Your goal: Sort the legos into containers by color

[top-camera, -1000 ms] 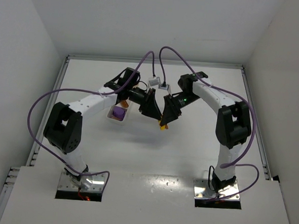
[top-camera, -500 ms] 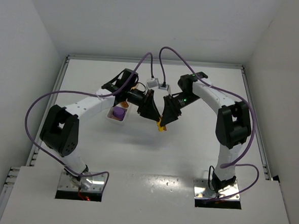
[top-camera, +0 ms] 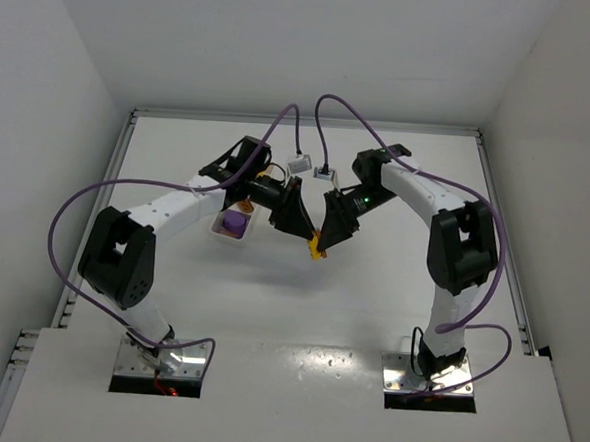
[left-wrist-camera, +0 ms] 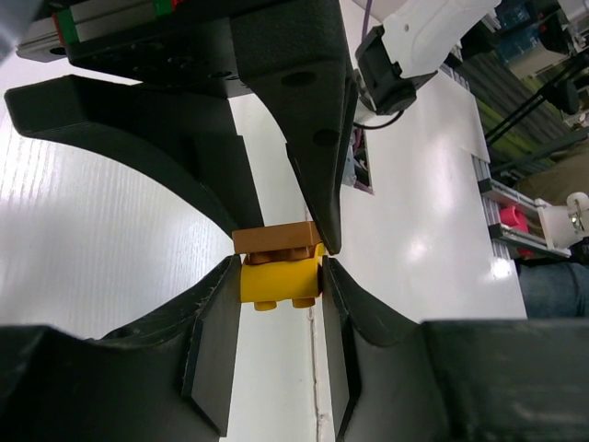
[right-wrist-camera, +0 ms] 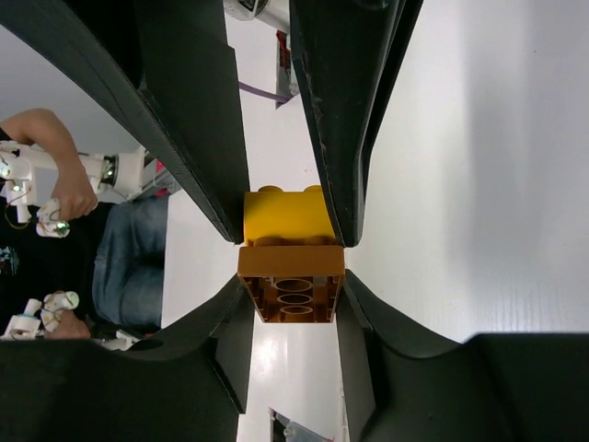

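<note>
A yellow lego and a brown-orange lego are stuck together, held above the table between both grippers. My left gripper is shut on the yellow lego. My right gripper is shut on the brown-orange lego, with the yellow lego beyond it. In the top view the left gripper and the right gripper meet tip to tip. The white tray lies to their left, partly under the left arm, with a purple lego in its near compartment.
White walls enclose the table on three sides. Purple cables arch over both arms. A bit of orange shows by the left wrist near the tray's far end. Bare table lies in front of the grippers.
Both grippers still hold the joined legos, and the left one has shifted slightly to the left. The left arm's elbow has swung a little left.
</note>
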Robot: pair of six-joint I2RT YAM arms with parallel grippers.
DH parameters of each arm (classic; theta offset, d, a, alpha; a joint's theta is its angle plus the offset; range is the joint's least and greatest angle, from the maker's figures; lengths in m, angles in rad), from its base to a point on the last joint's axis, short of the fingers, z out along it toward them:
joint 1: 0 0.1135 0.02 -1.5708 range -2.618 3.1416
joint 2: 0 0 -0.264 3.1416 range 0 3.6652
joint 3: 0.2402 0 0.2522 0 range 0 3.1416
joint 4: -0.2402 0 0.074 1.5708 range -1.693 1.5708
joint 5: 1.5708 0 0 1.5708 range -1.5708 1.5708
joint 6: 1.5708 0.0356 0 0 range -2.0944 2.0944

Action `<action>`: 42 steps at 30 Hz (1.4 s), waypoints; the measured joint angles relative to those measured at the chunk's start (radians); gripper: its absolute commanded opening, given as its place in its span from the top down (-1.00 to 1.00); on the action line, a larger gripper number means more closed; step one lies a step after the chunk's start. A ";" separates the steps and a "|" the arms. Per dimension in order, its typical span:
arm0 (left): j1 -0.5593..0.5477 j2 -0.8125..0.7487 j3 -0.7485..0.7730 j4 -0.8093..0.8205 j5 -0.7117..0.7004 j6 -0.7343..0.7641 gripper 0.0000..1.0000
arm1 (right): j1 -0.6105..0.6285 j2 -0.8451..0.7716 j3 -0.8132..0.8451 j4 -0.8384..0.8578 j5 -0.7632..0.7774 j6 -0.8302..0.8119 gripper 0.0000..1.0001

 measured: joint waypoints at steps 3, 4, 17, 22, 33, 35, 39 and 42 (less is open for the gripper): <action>0.001 0.000 0.000 0.000 0.001 -0.002 1.00 | -0.001 -0.004 0.000 0.001 0.003 -0.001 0.43; 0.001 0.000 0.000 0.001 0.001 -0.002 1.00 | -0.002 -0.005 0.000 0.002 0.004 -0.001 0.50; 0.001 -0.017 -0.020 0.024 -0.009 0.002 1.00 | -0.055 -0.037 -0.011 0.006 -0.011 -0.007 0.96; 0.001 -0.018 -0.039 0.004 -0.015 0.005 1.00 | -0.114 -0.080 -0.020 0.006 -0.023 -0.007 0.96; 0.028 -0.086 -0.056 0.013 -0.309 0.023 1.00 | -0.177 -0.101 -0.051 0.003 -0.025 -0.009 0.96; 0.034 -0.148 -0.095 0.046 -0.468 0.014 1.00 | -0.203 -0.102 -0.052 0.003 -0.025 -0.009 0.96; 0.035 -0.201 -0.103 0.098 -0.808 0.000 1.00 | -0.249 -0.102 -0.053 0.003 -0.027 0.004 0.96; 0.042 -0.148 -0.060 0.127 -1.017 -0.003 1.00 | -0.277 -0.103 -0.063 0.005 -0.031 0.024 0.96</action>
